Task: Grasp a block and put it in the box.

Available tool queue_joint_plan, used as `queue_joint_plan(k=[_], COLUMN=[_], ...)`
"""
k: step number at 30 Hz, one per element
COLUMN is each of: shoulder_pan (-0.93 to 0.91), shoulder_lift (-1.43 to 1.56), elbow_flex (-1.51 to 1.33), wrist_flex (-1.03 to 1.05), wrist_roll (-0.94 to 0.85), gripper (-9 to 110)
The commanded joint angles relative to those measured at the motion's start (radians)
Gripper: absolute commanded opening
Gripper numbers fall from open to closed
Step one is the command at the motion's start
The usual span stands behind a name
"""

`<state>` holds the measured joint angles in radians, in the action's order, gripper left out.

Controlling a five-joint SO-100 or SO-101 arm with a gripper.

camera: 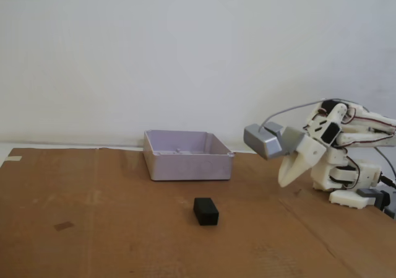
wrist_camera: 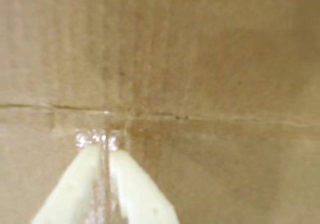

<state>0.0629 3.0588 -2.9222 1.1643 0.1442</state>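
The wrist view looks closely down past the tool (wrist_camera: pixel 106 146) at cardboard (wrist_camera: pixel 210 59); the fixed view faces the scene from low front.

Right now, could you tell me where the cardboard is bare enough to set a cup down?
The left side of the cardboard is bare apart from a small mark. The front edge below the block is free. It is tighter between the box, the block and the gripper.
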Motion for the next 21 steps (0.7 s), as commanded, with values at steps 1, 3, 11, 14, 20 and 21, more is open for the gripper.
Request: queue_joint_plan(k=[1, 3, 11, 14, 20, 21], shoulder_pan=[0.008, 0.012, 0.015, 0.017, 0.02, 0.028], shoulder_lift=[-0.063, -0.107, -0.311, -0.396, -0.552, -0.575], elbow_flex=[0.176, 0.218, 0.393, 0.433, 0.515, 0.537], wrist_flex=[-0.04, -0.041, -0.063, -0.176, -0.351, -0.36], wrist_roll=[0.008, 0.008, 0.009, 0.009, 0.009, 0.009], gripper=[0, 0, 0, 0, 0, 0])
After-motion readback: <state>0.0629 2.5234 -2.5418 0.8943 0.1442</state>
